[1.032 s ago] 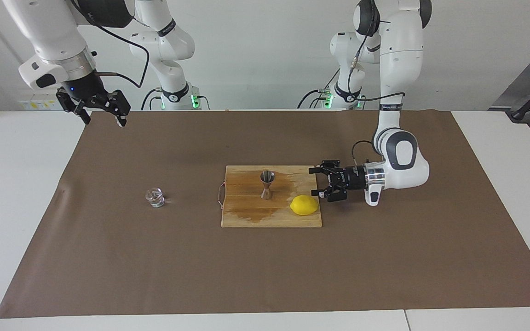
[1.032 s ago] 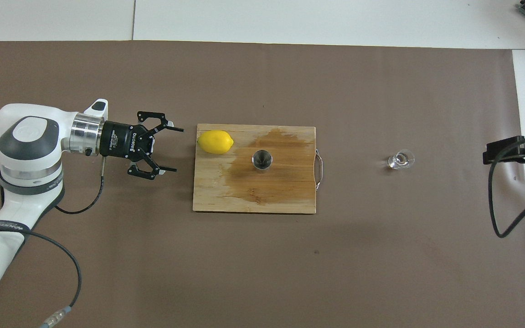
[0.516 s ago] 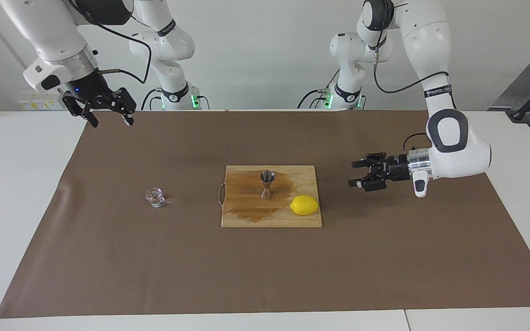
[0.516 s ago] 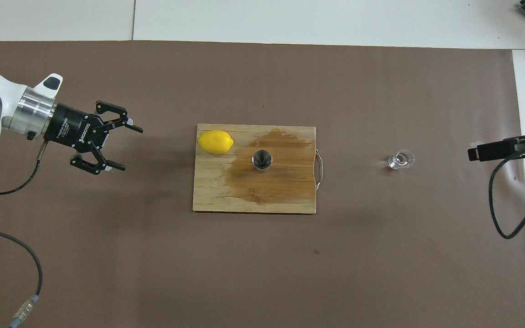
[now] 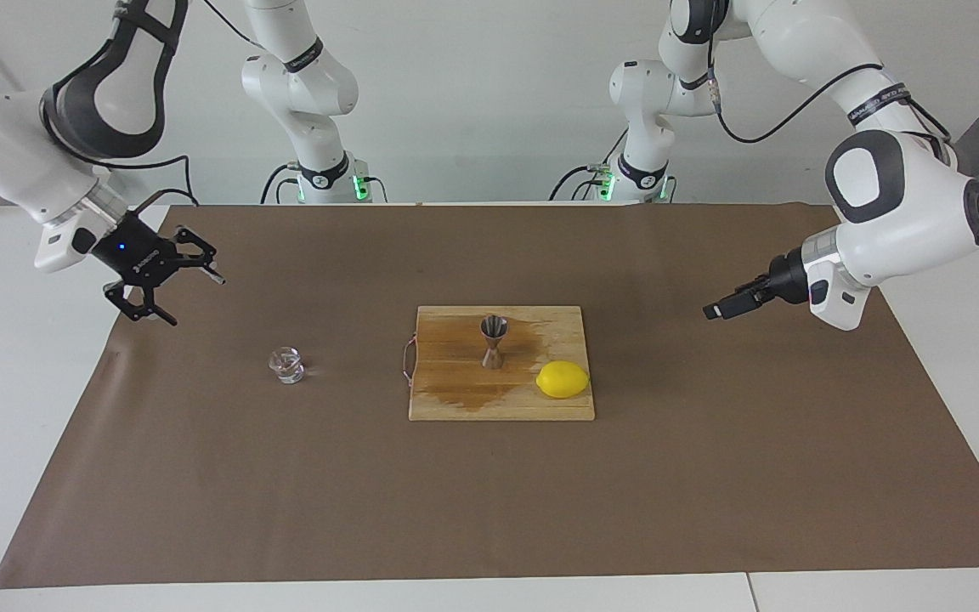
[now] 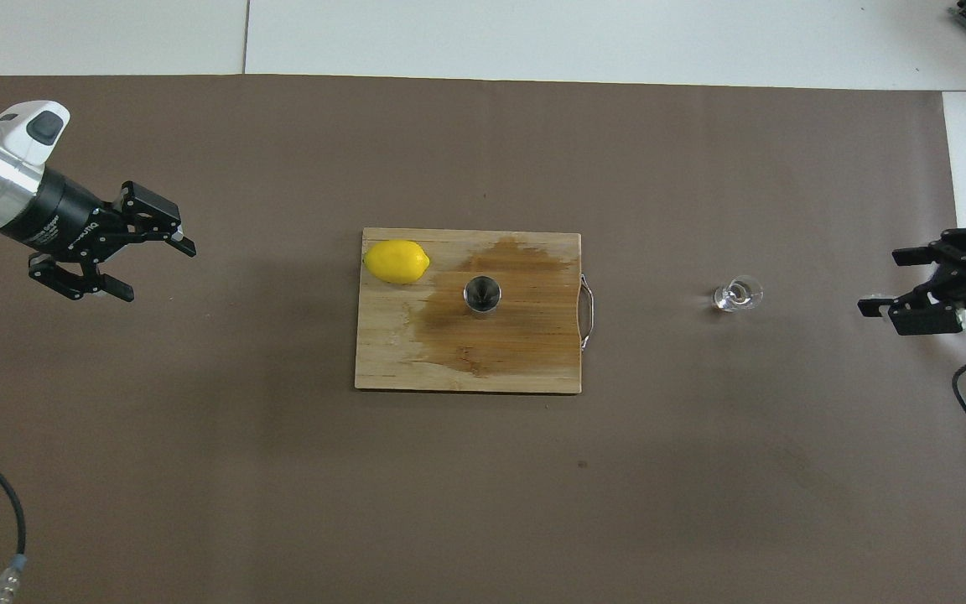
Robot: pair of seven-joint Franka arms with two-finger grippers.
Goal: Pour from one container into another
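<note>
The glass sits centre-left on the bench, the jigger mid-frame on the wet board. The right gripper has dropped toward the glass, fingers released — likely approaching. The left gripper has withdrawn outward, released.

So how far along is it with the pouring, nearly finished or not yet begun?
It looks finished or between rounds; I can't tell which. The cutting board under the upright jigger carries a wet stain. Nothing is in hand: the left claw and right claw are open over the mat's ends, and the glass tumbler stands untouched.
</note>
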